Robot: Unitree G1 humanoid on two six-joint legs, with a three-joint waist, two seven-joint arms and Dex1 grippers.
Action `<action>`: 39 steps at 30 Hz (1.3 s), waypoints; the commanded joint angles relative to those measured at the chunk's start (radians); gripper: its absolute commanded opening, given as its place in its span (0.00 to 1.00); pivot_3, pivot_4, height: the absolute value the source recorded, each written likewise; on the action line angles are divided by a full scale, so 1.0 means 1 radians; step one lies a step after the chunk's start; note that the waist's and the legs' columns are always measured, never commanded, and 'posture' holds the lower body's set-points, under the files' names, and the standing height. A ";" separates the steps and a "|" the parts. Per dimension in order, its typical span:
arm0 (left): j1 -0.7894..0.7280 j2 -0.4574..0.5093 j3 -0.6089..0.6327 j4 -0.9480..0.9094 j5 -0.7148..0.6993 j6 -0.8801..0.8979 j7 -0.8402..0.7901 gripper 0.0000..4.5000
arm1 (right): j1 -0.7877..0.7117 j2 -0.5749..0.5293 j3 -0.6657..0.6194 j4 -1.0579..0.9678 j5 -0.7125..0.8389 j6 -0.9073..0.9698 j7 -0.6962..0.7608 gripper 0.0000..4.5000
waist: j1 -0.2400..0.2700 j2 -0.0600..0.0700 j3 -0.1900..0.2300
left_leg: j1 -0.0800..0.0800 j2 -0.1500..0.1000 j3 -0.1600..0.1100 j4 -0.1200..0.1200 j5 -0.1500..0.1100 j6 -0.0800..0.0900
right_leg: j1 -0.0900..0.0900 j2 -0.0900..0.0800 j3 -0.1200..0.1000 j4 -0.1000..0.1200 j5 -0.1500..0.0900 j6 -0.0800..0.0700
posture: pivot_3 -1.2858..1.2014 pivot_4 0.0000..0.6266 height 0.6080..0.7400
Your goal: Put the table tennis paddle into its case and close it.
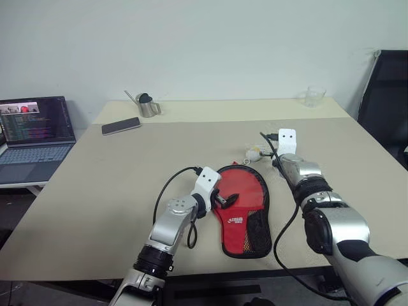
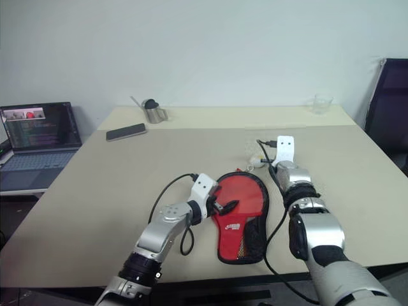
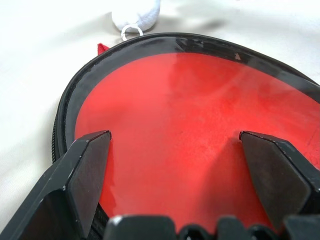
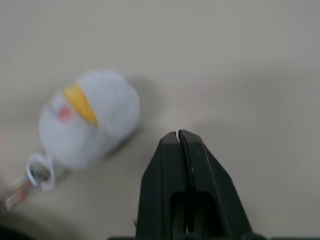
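At far left of the head view a laptop (image 1: 35, 137) sits off the table (image 1: 95, 191), with a phone (image 1: 121, 125) and a metal cup (image 1: 148, 106) toward the upper left. Below centre, the left hand (image 1: 220, 199) reaches in with fingers (image 3: 82, 175) spread wide, holding nothing; its wrist view shows them over the table tennis paddle (image 3: 190, 130), which lies inside its closed red case (image 1: 245, 213). Right of centre, the right hand (image 4: 180, 137) is pinched closed and empty beside a small white charm (image 4: 90, 117), seen closely in its wrist view. A glass (image 1: 314, 96) stands upper right.
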 commanded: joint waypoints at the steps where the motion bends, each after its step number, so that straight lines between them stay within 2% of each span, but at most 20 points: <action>1: -0.012 -0.013 -0.022 0.024 -0.001 -0.016 -0.014 1.00 | 0.036 0.005 0.043 -0.200 0.020 0.103 0.093 0.00 | 0.000 0.000 0.000 | 0.000 0.000 0.000 0.000 0.000 0.000 | 0.000 0.000 0.000 0.000 0.000 0.000 | 0.52 0.24 1.00; 2: -0.014 -0.015 -0.024 0.028 0.000 -0.018 -0.016 1.00 | 0.039 0.008 0.035 -0.221 0.028 0.106 0.091 0.00 | 0.000 0.000 0.000 | 0.000 0.000 0.000 0.000 0.000 0.000 | 0.000 0.000 0.000 0.000 0.000 0.000 | 0.52 0.24 1.00; 5: -0.015 -0.019 -0.026 0.034 0.003 -0.022 -0.019 1.00 | 0.008 0.023 -0.017 -0.222 0.061 0.075 0.061 0.13 | 0.001 0.000 0.000 | 0.000 0.000 -0.001 0.000 0.000 0.000 | 0.000 0.000 -0.001 0.001 0.000 0.000 | 0.52 0.24 1.00; 16: -0.018 -0.015 -0.020 0.036 0.010 -0.025 -0.018 1.00 | -0.112 0.076 -0.101 -0.009 0.106 0.001 -0.051 0.98 | 0.002 0.001 0.000 | 0.000 0.000 -0.001 0.000 0.000 0.000 | 0.000 0.000 -0.001 0.000 0.000 0.000 | 0.52 0.24 1.00; 25: -0.014 -0.019 -0.017 0.033 0.010 -0.023 -0.010 1.00 | -0.169 0.139 -0.126 0.136 0.106 -0.050 -0.123 0.99 | 0.002 0.001 0.000 | 0.000 0.000 -0.001 0.000 0.000 0.000 | 0.000 0.000 -0.001 0.000 0.000 0.000 | 0.52 0.24 1.00; 31: -0.011 -0.021 -0.016 0.030 0.010 -0.022 -0.007 1.00 | -0.166 0.178 -0.123 0.218 0.085 -0.137 -0.200 0.99 | 0.002 0.001 0.000 | 0.000 0.000 -0.001 0.000 0.000 -0.001 | 0.000 0.000 -0.001 0.000 0.000 0.000 | 0.52 0.24 1.00; 39: -0.005 -0.019 -0.015 0.021 0.010 -0.020 -0.003 1.00 | -0.152 0.221 -0.116 0.292 0.071 -0.228 -0.234 0.99 | 0.001 0.001 0.000 | 0.000 0.000 -0.001 0.000 0.000 -0.001 | 0.000 0.000 -0.001 0.000 0.000 0.000 | 0.52 0.24 1.00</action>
